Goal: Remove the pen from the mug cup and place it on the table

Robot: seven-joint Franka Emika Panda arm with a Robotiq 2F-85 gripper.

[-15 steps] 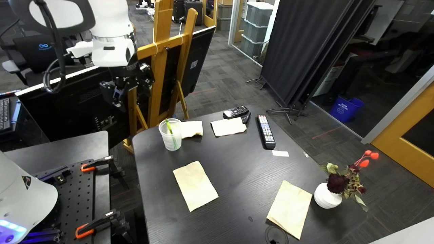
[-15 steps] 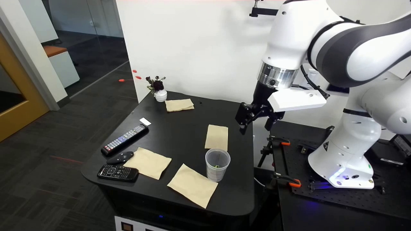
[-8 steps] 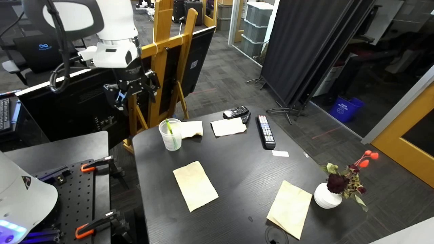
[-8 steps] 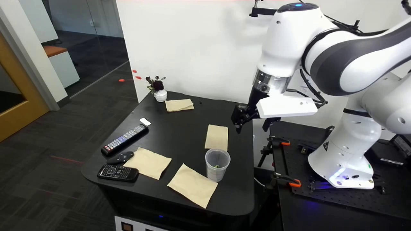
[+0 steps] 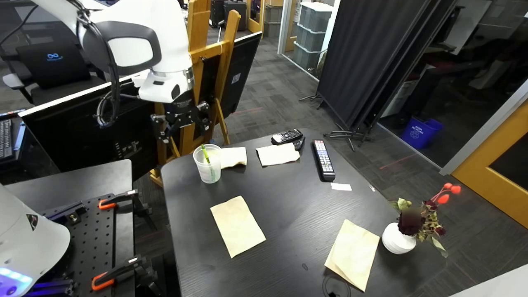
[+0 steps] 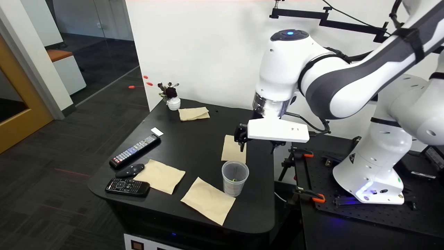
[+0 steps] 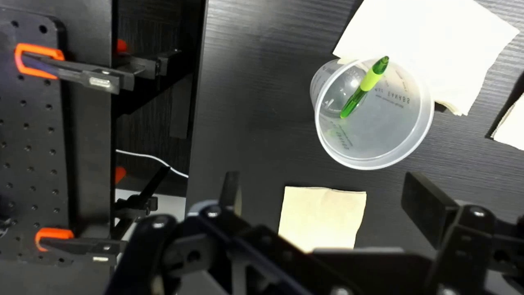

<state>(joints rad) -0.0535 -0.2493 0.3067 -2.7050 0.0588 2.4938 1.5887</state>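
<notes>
The green pen (image 5: 205,153) leans inside the translucent whitish cup (image 5: 210,173), its upper end near the rim. The cup stands upright on the dark table (image 5: 288,202), near a corner. In the wrist view the pen (image 7: 365,87) lies diagonally across the mouth of the cup (image 7: 368,163), at upper right. In an exterior view only a bit of green pen (image 6: 234,180) shows inside the cup (image 6: 231,189). My gripper (image 7: 325,188) is open and empty, with its fingers wide apart. It hangs above the table, higher than the cup and apart from it; the gripper shows in both exterior views (image 5: 185,134) (image 6: 257,150).
A paper sheet (image 7: 323,217) lies below my fingers. Another paper (image 7: 425,41) touches or nearly touches the cup. Remotes (image 6: 135,151), more papers and a white vase with flowers (image 5: 398,239) stand farther off. Clamps (image 7: 90,78) line the robot's base table.
My arm has lowered and moved over the table toward the cup. The gripper stays open. The cup and pen have not moved.
</notes>
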